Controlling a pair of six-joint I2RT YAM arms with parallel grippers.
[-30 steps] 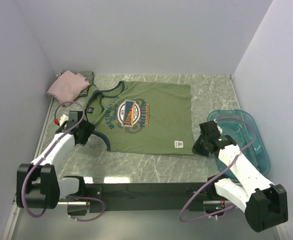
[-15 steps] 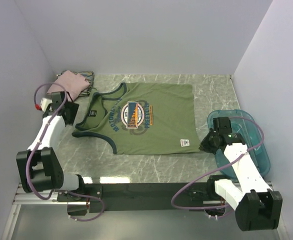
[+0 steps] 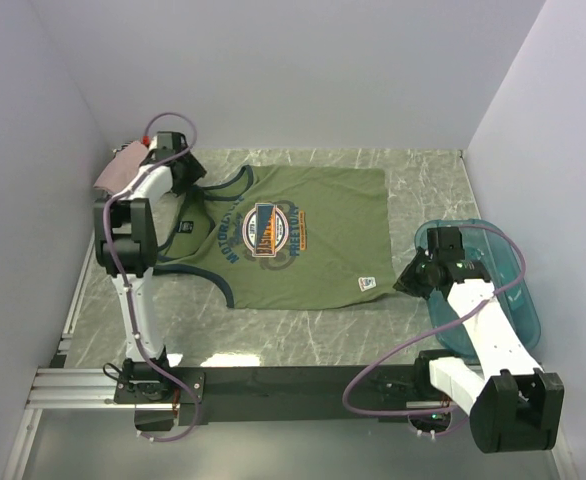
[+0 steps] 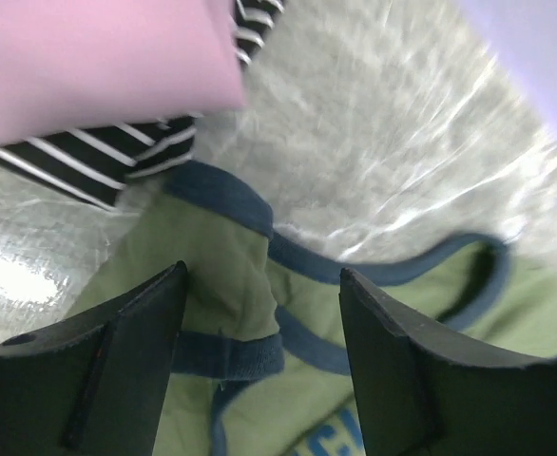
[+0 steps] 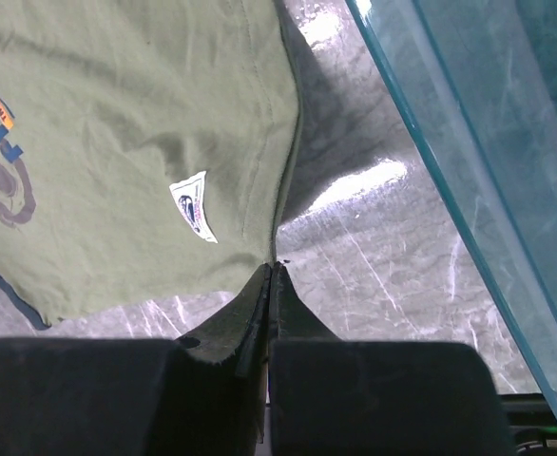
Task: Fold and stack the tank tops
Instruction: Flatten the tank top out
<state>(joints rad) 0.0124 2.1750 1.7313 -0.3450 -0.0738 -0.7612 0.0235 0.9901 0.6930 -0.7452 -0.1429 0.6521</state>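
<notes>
green tank top (image 3: pixel 325 212), one of three, pinched by right end effector (image 5: pixel 271 269); left end effector (image 4: pixel 260 277) gapes open.

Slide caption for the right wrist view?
Right gripper shut on a hem corner of the olive-green tank top, teal tub alongside.

Behind-left of the flat olive-green tank top (image 3: pixel 313 240) on the marbled counter (image 3: pixel 303 335), the pale pink tank top (image 3: pixel 121 170) lies on the black-and-white striped one (image 4: pixel 88 161), and the translucent teal plastic tub (image 3: pixel 508 262) sits right of the olive one.
</notes>
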